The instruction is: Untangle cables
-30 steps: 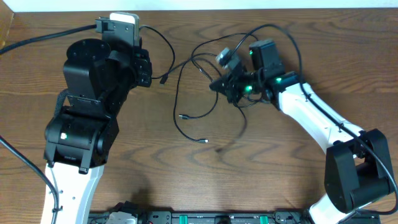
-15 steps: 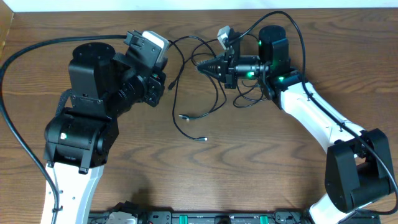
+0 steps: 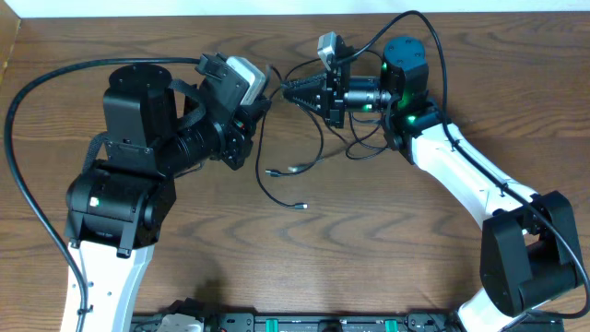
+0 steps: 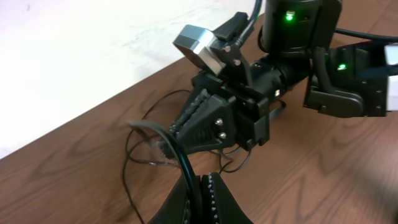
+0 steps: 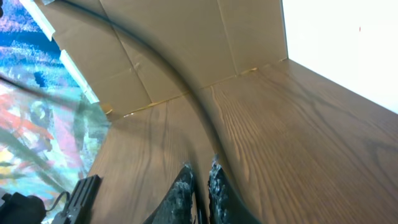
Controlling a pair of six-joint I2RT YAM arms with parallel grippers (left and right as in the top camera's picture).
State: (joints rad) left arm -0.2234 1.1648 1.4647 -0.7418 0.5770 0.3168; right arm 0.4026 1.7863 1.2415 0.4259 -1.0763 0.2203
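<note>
The left gripper (image 3: pixel 261 105) is found left of centre in the upper part of the overhead frame, pointed rightward. Its jaws are made out only in the left wrist view. There they are pressed together at the bottom edge, and a black strand (image 4: pixel 186 171) is pinched between them.

Just below, thin black cables with small plug ends (image 3: pixel 277 171) are spread in loose loops on the dark brown wooden table (image 3: pixel 396 258), in the upper middle of the overhead frame.

To the right, the right gripper (image 3: pixel 288 89) is pointed leftward, its tip just beside the left one. In the left wrist view the black strand is traced up to that tip. In the right wrist view the fingers are seen almost meeting, with only a slit between them, and a black strand is gripped there.

Brown cardboard panels (image 5: pixel 174 50) past the table's end are shown by the right wrist view alone. The table's top edge lies close behind both grippers. Open wood is left across the lower middle of the overhead frame.
</note>
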